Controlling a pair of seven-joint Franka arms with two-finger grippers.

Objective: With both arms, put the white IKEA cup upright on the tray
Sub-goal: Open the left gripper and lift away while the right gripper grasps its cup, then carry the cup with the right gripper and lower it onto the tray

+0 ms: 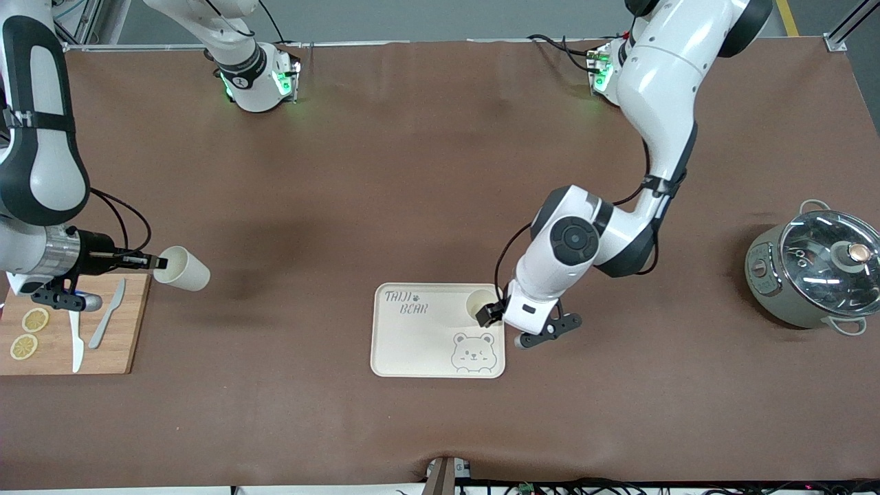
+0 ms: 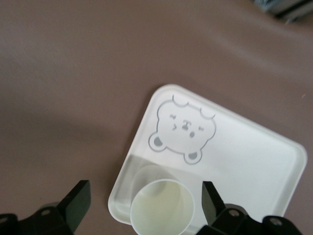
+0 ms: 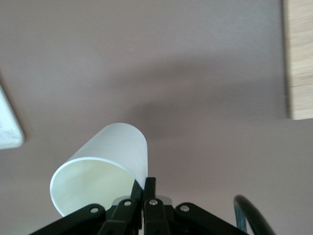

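Note:
A white cup (image 1: 478,301) stands upright on the cream tray (image 1: 426,344), in the corner toward the left arm's end, above the bear drawing. My left gripper (image 1: 485,311) is open above it, and in the left wrist view (image 2: 145,203) its fingers (image 2: 78,201) stand apart from the cup (image 2: 162,208) on either side. My right gripper (image 1: 159,262) is shut on the rim of a second white cup (image 1: 184,269) and holds it tilted on its side above the table beside the cutting board. In the right wrist view the fingertips (image 3: 147,188) pinch the wall of that cup (image 3: 105,164).
A wooden cutting board (image 1: 127,330) with lemon slices (image 1: 27,333) and two knives (image 1: 103,316) lies at the right arm's end. A pot with a glass lid (image 1: 815,271) stands at the left arm's end. A tray corner (image 3: 7,127) shows in the right wrist view.

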